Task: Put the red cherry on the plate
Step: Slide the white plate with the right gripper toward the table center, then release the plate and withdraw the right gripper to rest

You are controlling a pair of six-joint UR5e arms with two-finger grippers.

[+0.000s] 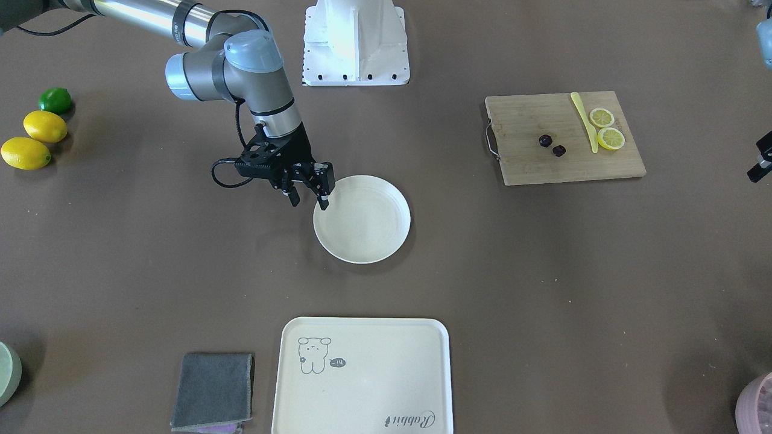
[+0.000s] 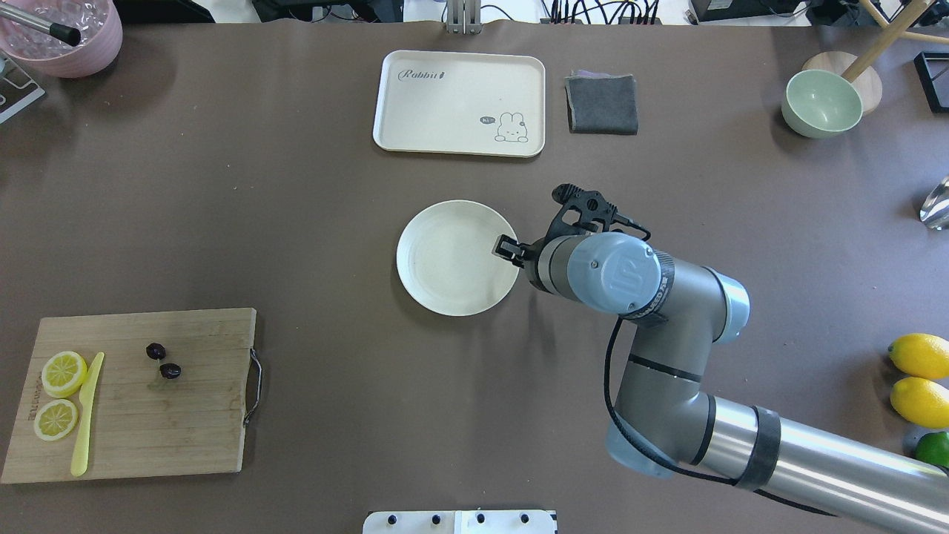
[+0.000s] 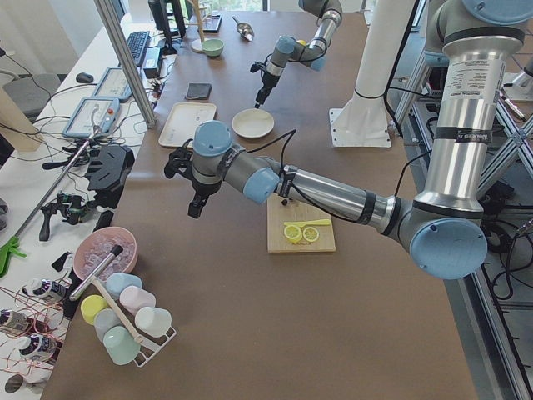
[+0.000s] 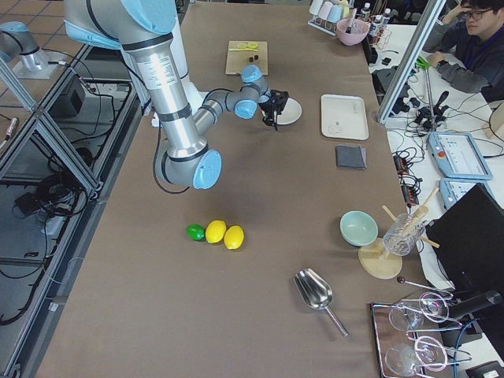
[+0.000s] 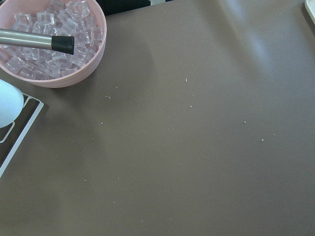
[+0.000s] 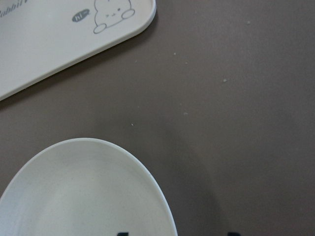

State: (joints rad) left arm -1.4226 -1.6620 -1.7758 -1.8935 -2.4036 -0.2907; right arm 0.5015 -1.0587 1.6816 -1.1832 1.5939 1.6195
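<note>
The right arm (image 2: 667, 386) is seen stretched to mid-table. The cutting board (image 2: 193, 415) is found well apart from it, on the robot's left. The plate (image 2: 445, 259) is shown bare at the centre. The right gripper (image 1: 309, 199) is held at the plate's rim, its 2 fingers spread and nothing carried between them. The left gripper (image 3: 194, 208) is hung over bare table near the ice bowl (image 3: 104, 254); whether it is spread or closed cannot be told.

The cherry (image 2: 163, 361), 2 tiny dark fruits, is seen lying on the board near the yellow knife (image 2: 87, 415) and 2 lemon slices (image 2: 63, 373). Nothing is judged picked yet. A reach to the board is called for. The fingers are best lowered straight down, narrowed round 1 fruit and closed softly, so that it is neither rolled nor squashed and the knife is kept clear.
</note>
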